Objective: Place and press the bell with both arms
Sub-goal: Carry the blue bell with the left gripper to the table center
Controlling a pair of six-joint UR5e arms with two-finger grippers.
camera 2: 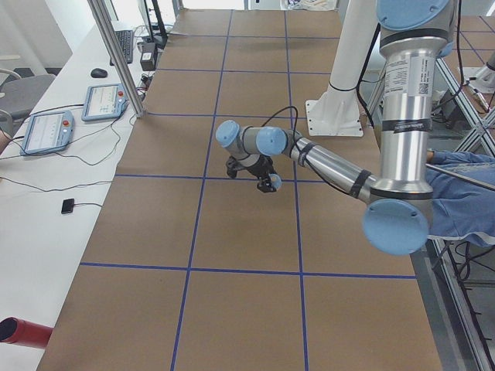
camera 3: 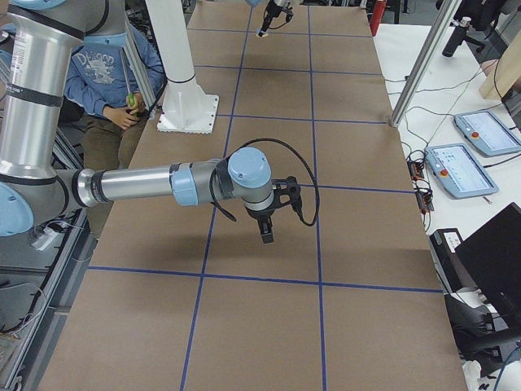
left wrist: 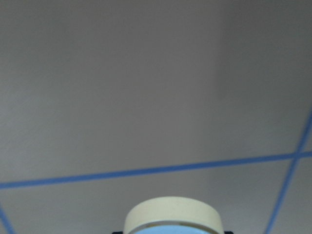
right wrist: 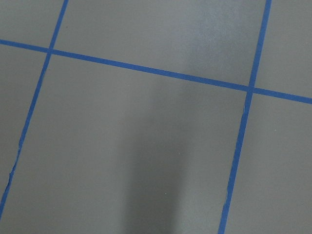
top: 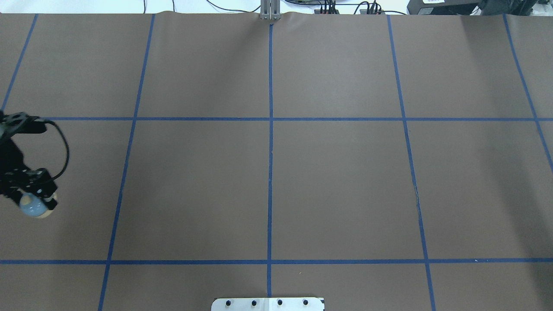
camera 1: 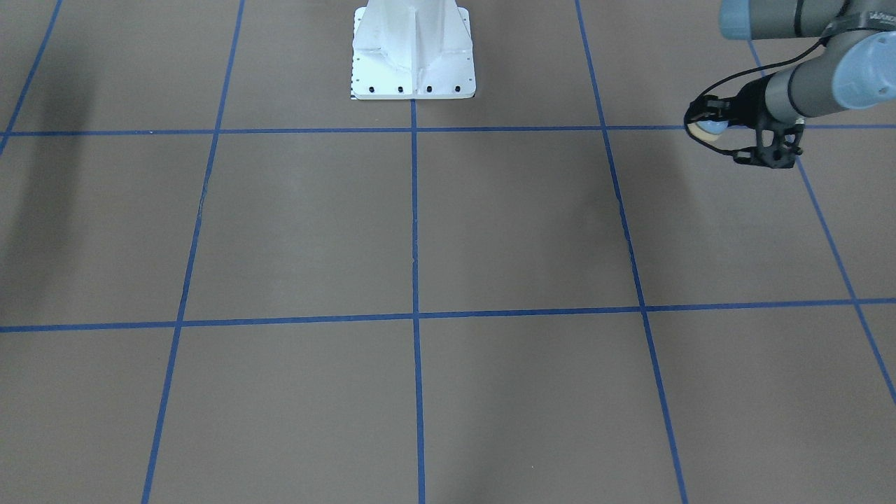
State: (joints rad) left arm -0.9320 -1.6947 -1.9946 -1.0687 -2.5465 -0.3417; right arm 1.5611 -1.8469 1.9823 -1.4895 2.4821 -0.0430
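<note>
My left gripper (top: 35, 199) is shut on the small light-blue bell (top: 34, 209) with a cream base ring. It holds the bell tilted above the brown mat at the table's far left. In the front view the same gripper (camera 1: 708, 120) and bell (camera 1: 711, 129) are at the upper right. The left wrist view shows the bell's cream ring (left wrist: 171, 215) at the bottom edge. The right arm's gripper (camera 3: 266, 231) hangs over the mat in the exterior right view only, and I cannot tell whether it is open or shut. The right wrist view shows only mat and blue tape lines.
The white bolted pedestal (camera 1: 413, 56) stands at the robot's side of the mat, centred. A seated person (camera 3: 114, 73) is beside it. Teach pendants (camera 3: 462, 169) and cables lie on the white bench along the far edge.
</note>
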